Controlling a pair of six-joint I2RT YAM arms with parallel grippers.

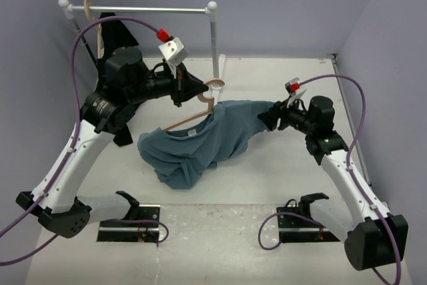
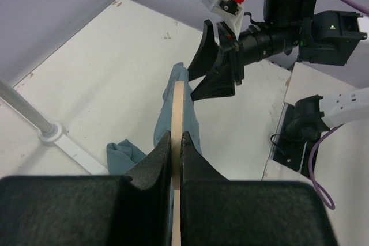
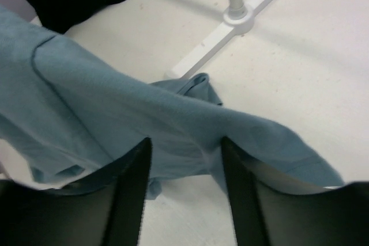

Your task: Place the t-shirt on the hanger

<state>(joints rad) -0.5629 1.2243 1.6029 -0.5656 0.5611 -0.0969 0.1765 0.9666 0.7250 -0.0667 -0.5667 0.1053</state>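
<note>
The grey-blue t-shirt (image 1: 193,145) hangs partly over the pale wooden hanger (image 1: 183,122), with its bulk bunched on the table. My left gripper (image 1: 193,91) is shut on the hanger near its hook and holds it above the table. In the left wrist view the hanger (image 2: 179,105) shows edge-on, clamped in the gripper (image 2: 177,136), with the shirt (image 2: 193,128) below it. My right gripper (image 1: 267,117) is open at the shirt's right end. In the right wrist view the shirt (image 3: 144,113) is stretched across the tips of the half-open gripper (image 3: 184,151).
A clothes rack with a silver bar (image 1: 140,10) and a white post (image 1: 213,38) stands at the back; its base (image 3: 237,16) is close behind the shirt. A second hanger dressed in black cloth (image 1: 110,31) hangs at the rack's left end. Walls close in the left, right and back.
</note>
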